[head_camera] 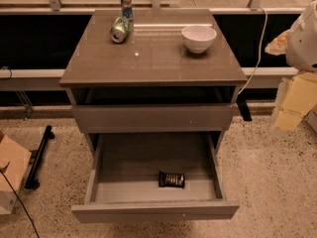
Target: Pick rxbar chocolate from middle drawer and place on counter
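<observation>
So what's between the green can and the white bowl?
Only bare counter between the green can and white bowl, in the camera view. The gripper is at the right edge.

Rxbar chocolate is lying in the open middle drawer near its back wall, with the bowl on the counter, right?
Not quite. The camera view shows the rxbar chocolate near the front panel of the middle drawer, not its back wall. The bowl is on the counter. The gripper is at the right edge, well clear of the drawer.
</observation>
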Controlling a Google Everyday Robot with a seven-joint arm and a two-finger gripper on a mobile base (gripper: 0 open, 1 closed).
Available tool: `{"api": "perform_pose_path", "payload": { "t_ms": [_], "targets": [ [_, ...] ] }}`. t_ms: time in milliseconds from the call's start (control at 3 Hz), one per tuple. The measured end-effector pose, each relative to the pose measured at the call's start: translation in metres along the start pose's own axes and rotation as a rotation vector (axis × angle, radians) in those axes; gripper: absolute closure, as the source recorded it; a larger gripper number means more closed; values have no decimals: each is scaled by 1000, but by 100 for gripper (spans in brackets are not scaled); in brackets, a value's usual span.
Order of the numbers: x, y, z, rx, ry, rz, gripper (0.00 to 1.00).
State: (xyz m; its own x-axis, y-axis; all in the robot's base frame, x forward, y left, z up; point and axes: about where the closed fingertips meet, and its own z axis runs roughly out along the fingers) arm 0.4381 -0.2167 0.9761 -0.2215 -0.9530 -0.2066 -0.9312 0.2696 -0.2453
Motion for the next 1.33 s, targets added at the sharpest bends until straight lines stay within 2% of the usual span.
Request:
{"api": "perform_pose_path", "payload": {
  "t_ms": [333, 667, 1333],
  "targets": [
    [0, 0, 0, 0, 0, 0, 0],
    [-5, -1, 11, 21, -36, -5, 0],
    [-15, 0, 54, 53, -177, -4, 0]
  ]
}}
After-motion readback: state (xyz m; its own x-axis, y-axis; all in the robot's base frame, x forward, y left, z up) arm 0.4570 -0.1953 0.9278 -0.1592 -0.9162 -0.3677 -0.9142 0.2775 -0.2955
